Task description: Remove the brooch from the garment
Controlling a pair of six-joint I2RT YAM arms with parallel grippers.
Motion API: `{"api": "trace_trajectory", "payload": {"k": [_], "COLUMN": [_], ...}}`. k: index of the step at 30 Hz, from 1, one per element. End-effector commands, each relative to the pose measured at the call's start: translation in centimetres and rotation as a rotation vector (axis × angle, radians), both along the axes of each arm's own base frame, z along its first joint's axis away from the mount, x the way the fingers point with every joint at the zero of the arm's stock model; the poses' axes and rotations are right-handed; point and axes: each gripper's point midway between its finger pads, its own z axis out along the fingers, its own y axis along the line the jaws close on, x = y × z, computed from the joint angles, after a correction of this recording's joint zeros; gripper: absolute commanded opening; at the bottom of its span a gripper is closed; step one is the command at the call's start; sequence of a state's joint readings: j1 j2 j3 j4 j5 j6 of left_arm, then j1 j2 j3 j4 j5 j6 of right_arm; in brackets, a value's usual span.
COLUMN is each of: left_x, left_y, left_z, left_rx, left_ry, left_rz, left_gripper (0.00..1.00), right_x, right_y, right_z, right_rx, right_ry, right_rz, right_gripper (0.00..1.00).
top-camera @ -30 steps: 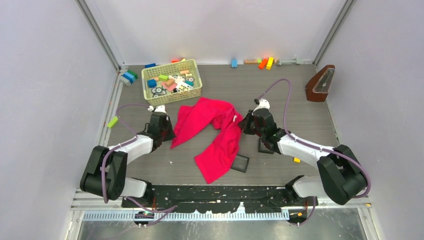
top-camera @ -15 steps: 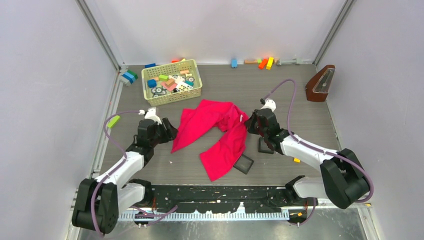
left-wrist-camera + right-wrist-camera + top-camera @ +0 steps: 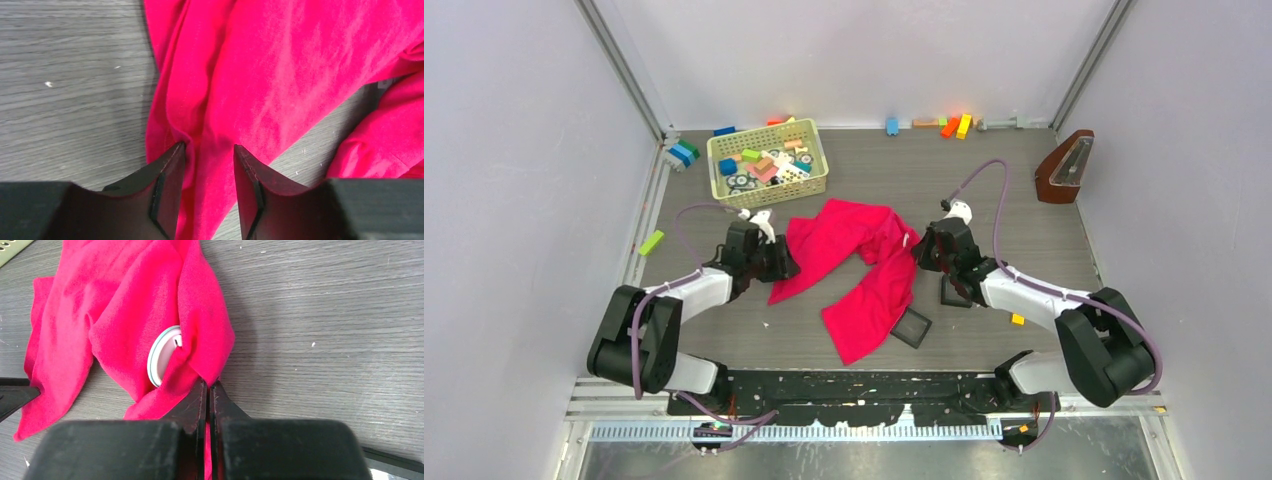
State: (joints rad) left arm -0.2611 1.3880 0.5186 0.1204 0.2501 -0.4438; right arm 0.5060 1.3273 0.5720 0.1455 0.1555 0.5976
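The crimson-pink garment [image 3: 864,270] lies crumpled mid-table. In the right wrist view the brooch [image 3: 161,359], a pale round disc with a green rim, sits on the garment [image 3: 125,315], half covered by a fold. My right gripper [image 3: 209,386] is shut on the garment's edge just right of the brooch; it is at the cloth's right side in the top view [image 3: 921,250]. My left gripper [image 3: 208,147] is open, its fingers straddling a fold at the garment's [image 3: 280,75] left edge; it also shows in the top view [image 3: 782,262].
A yellow basket [image 3: 767,163] of toy blocks stands behind the garment. Two black square trays [image 3: 910,327] [image 3: 954,290] lie near the cloth's right and lower end. A brown wedge-shaped object [image 3: 1064,168] is at the far right. Loose blocks [image 3: 954,125] line the back wall.
My left gripper drew back to the left, then moved right onto the garment's left edge. The right gripper stayed shut on the cloth, which shifted slightly right.
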Motion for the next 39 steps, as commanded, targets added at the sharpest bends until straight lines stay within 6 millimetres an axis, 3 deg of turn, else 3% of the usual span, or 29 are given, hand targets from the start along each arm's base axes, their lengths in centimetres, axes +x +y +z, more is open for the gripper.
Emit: {"api": "trace_trajectory", "payload": {"k": [1, 2, 5, 6, 9, 12, 13, 18, 21, 23, 25, 27, 30, 32, 34, 36, 39], "left_x": [0.2, 0.2, 0.0, 0.0, 0.3, 0.9, 1.2, 1.7, 2.0, 2.1, 1.6, 0.9, -0.4, -1.2, -2.0, -2.9, -3.8], "left_y": [-0.8, -0.8, -1.2, -1.4, -1.7, -1.2, -1.0, 1.4, 4.6, 7.2, 10.0, 11.4, 11.9, 12.3, 13.2, 13.9, 14.5], "left_z": [0.8, 0.9, 0.9, 0.9, 1.5, 3.3, 4.2, 10.0, 14.6, 18.9, 22.3, 25.7, 30.2, 32.7, 34.5, 35.9, 37.4], "left_rx": [0.04, 0.046, 0.039, 0.034, 0.027, 0.021, -0.001, -0.096, -0.084, -0.063, -0.035, -0.011, 0.011, 0.041, 0.089, 0.126, 0.158], "left_ry": [-0.02, -0.027, -0.031, -0.026, -0.031, -0.123, -0.15, -0.1, -0.125, -0.188, -0.234, -0.285, -0.35, -0.378, -0.403, -0.429, -0.465], "left_rz": [-0.058, -0.055, -0.081, -0.089, -0.105, -0.07, -0.044, 0.066, 0.161, 0.237, 0.321, 0.369, 0.38, 0.39, 0.411, 0.438, 0.459], "left_gripper": [0.41, 0.4, 0.07, 0.01, 0.0, 0.0, 0.0, 0.0, 0.0, 0.0, 0.0, 0.0, 0.0, 0.0, 0.0, 0.0, 0.0], "right_x": [1.7, 1.7, 1.7, 1.7, 1.8, 2.1, 2.8, 5.2, 6.3, 6.5, 6.5, 6.5, 5.7, 4.7, 3.4, 2.2, 1.3], "right_y": [0.8, 0.9, 0.9, 1.0, 0.7, -0.1, 0.4, 1.1, -0.1, -0.4, -0.4, -0.5, -0.1, 0.3, 0.4, 0.4, -0.4], "right_z": [2.2, 2.2, 2.1, 2.1, 2.2, 2.7, 4.2, 11.1, 14.3, 16.9, 19.5, 22.3, 27.0, 29.1, 30.1, 29.6, 26.8], "right_rx": [0.041, 0.042, 0.043, 0.042, 0.039, 0.053, 0.077, 0.053, 0.05, 0.075, 0.099, 0.109, 0.124, 0.14, 0.153, 0.156, 0.125], "right_ry": [-0.067, -0.064, -0.062, -0.061, -0.059, -0.032, -0.041, -0.006, -0.013, -0.029, -0.055, -0.093, -0.155, -0.173, -0.175, -0.164, -0.126], "right_rz": [0.001, 0.003, 0.004, 0.005, -0.004, -0.043, -0.04, -0.004, -0.014, 0.005, 0.033, 0.041, 0.094, 0.141, 0.174, 0.194, 0.18], "right_gripper": [0.0, 0.0, 0.0, 0.0, 0.0, 0.0, 0.0, 0.0, 0.0, 0.0, 0.0, 0.0, 0.0, 0.0, 0.01, 0.04, 0.05]}}
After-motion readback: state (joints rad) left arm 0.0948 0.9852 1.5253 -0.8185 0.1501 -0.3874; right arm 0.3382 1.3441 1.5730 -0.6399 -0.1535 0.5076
